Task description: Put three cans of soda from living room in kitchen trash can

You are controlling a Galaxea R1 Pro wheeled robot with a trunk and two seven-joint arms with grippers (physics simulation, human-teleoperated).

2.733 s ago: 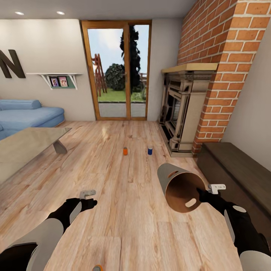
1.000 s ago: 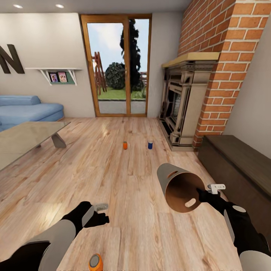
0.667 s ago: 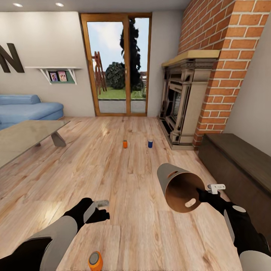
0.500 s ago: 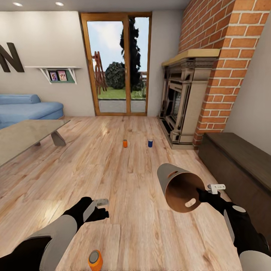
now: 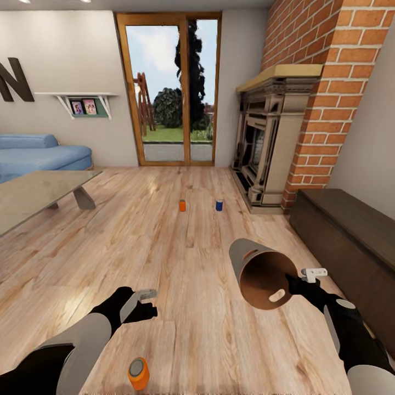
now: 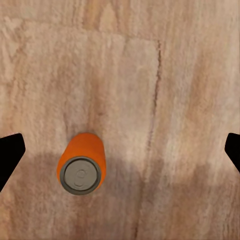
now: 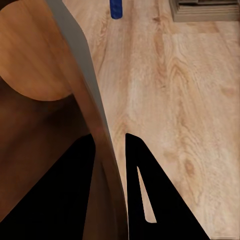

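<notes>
The left pincer (image 5: 144, 300) hung wide open and empty over the wooden floor (image 5: 192, 258), with the nearest orange soda can (image 5: 138, 373) standing upright on the floor beneath it, nearer the robot. The right pincer (image 5: 293, 283) was clamped on the rim of the grey trash can (image 5: 262, 272), held tilted off the floor. Well beyond both pincers stood a second orange can (image 5: 182, 205) and the blue can (image 5: 219, 204)

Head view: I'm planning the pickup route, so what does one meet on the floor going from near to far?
Nearest orange can → left gripper → trash can held by the right gripper → far orange can and blue can, about level → glass doors.
</notes>
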